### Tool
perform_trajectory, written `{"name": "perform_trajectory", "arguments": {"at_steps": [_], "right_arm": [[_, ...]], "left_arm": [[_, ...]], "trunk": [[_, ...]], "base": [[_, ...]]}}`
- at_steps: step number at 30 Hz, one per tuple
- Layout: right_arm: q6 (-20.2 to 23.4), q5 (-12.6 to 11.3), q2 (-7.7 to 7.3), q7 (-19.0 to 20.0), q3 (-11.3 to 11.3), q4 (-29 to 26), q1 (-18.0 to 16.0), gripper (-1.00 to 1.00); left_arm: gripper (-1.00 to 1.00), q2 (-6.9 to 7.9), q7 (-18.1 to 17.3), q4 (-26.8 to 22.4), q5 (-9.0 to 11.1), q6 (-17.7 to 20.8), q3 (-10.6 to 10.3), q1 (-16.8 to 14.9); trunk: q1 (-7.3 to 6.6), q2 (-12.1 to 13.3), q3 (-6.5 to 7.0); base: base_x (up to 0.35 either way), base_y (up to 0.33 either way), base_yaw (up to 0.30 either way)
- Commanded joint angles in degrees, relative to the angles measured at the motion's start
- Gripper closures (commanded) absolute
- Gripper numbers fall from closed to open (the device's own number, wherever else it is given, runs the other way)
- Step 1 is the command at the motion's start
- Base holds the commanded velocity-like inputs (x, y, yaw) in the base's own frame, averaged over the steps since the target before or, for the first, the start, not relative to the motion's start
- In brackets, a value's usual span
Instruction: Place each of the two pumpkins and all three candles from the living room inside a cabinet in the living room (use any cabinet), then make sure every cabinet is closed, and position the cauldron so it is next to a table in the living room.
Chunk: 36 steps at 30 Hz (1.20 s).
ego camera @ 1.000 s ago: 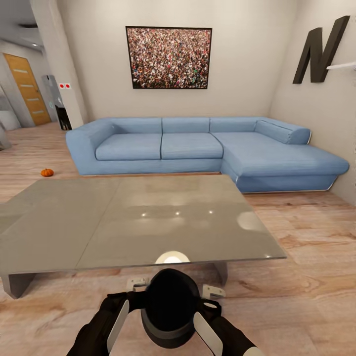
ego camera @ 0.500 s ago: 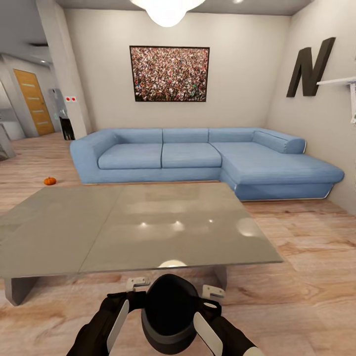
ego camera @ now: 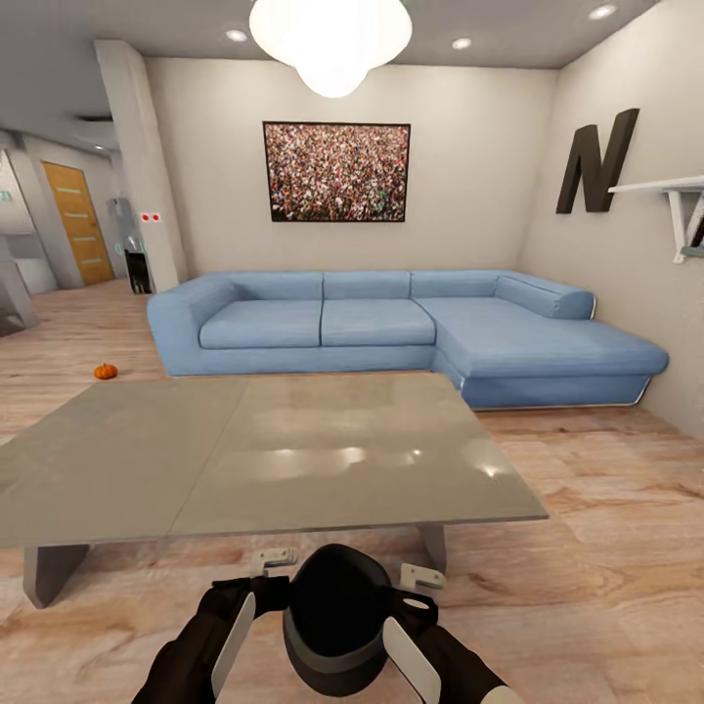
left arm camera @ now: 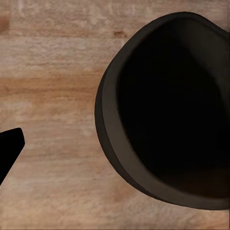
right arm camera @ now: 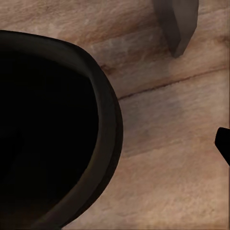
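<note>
The cauldron [ego camera: 337,616] is sitting low in the head view, right between the two arms, a black round pot with a dark open mouth, and the robot is pressing in on it from both sides. The left gripper [ego camera: 276,559] is showing as a pale tip at the pot's upper left rim, the right gripper [ego camera: 420,577] as a pale tip at its upper right rim, each just beside the pot's wall. Whether the fingers are clenched on the rim or released, I cannot tell; the pot is hiding the contact.

From the left wrist, the cauldron [left arm camera: 167,110] is looming beside the camera, tilted so its black interior is facing it, with a dark finger tip [left arm camera: 9,146] poking in well apart from the rim, over the wooden floor [left arm camera: 52,72]. From the right wrist, the cauldron [right arm camera: 48,129] is again bulging in, one finger tip [right arm camera: 224,143] just peeking at the frame's edge, and a grey table leg [right arm camera: 177,24] is standing on the boards beyond.

Directly ahead, the grey table [ego camera: 254,450] is spreading wide and low, its near edge just beyond the pot. Behind it, a blue corner sofa [ego camera: 391,323] is lining the far wall. One small orange pumpkin [ego camera: 106,372] is lying on the floor off to the left, near the sofa's left arm, well apart from both grippers.
</note>
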Motion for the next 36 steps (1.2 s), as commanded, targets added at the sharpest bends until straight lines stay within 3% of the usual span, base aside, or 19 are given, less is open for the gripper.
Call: {"name": "perform_trajectory", "arguments": {"at_steps": [1,18,36], "right_arm": [[0.49,-0.22,-0.06,-0.42,0.25,-0.09,-0.05,-1.00],[1.15,-0.26,-0.38,0.72,0.09,-0.05,-0.05,-1.00],[5.27,-1.09,-0.54,0.57,-0.46,-0.09,-0.05,-1.00]], "left_arm": [[-1.00,0.02,0.36,-0.08,0.54,0.60,-0.09,-0.02],[-1.00,-0.14,0.38,0.00,0.37,1.65,-0.09,-0.02],[-1.00,0.14,0.38,-0.95,0.28,5.07,-0.10,-0.02]], "trunk": [[-0.24,0.39,0.12],[-3.97,7.21,3.18],[-7.93,14.43,6.41]], "base": [[-0.012,0.001,0.000],[-0.072,0.011,0.000],[-0.031,0.004,0.000]]}}
